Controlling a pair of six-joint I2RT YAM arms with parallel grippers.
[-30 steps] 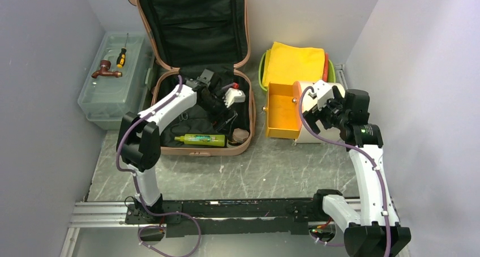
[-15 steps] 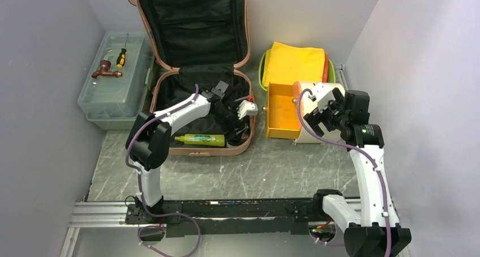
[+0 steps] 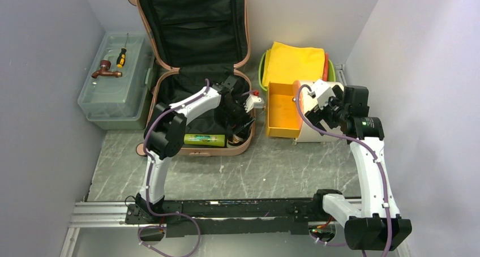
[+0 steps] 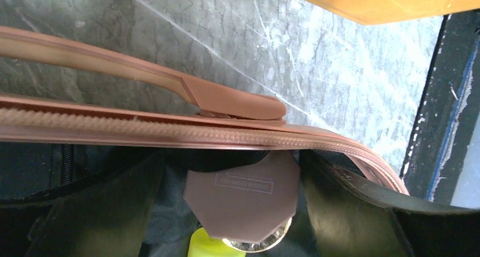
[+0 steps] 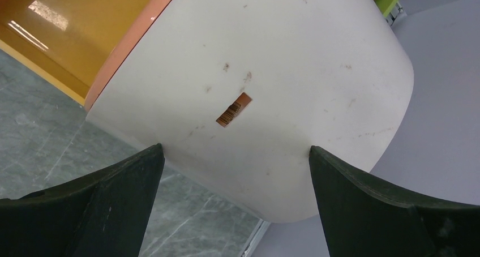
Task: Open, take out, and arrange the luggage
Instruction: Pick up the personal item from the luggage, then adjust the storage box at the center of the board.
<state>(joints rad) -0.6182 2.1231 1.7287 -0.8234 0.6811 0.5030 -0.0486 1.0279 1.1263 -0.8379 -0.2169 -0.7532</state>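
The salmon-pink luggage (image 3: 192, 25) lies open, its lid leaning on the back wall and its black-lined lower half flat. A lime green bottle (image 3: 204, 139) and a brown-capped round jar (image 3: 235, 139) lie along its front edge. My left gripper (image 3: 240, 125) is inside the front right corner, open. In the left wrist view the gripper (image 4: 238, 211) has its fingers either side of the brown cap (image 4: 240, 197), behind the zipped rim (image 4: 170, 133) and pink handle (image 4: 226, 98). My right gripper (image 3: 320, 112) is open, its fingertips (image 5: 150, 158) astride a white box (image 5: 255, 70).
A translucent toolbox (image 3: 116, 98) at the left carries a screwdriver (image 3: 121, 58) and a brown tap (image 3: 105, 70). A yellow cloth (image 3: 295, 64) lies on a lime green tray (image 3: 261, 70). An orange drawer (image 3: 281, 111) stands out of the white box (image 3: 308, 133). Grey walls close both sides.
My left gripper has moved right and toward the suitcase's front right corner, over the brown-capped jar. My right gripper has shifted slightly over the white box.
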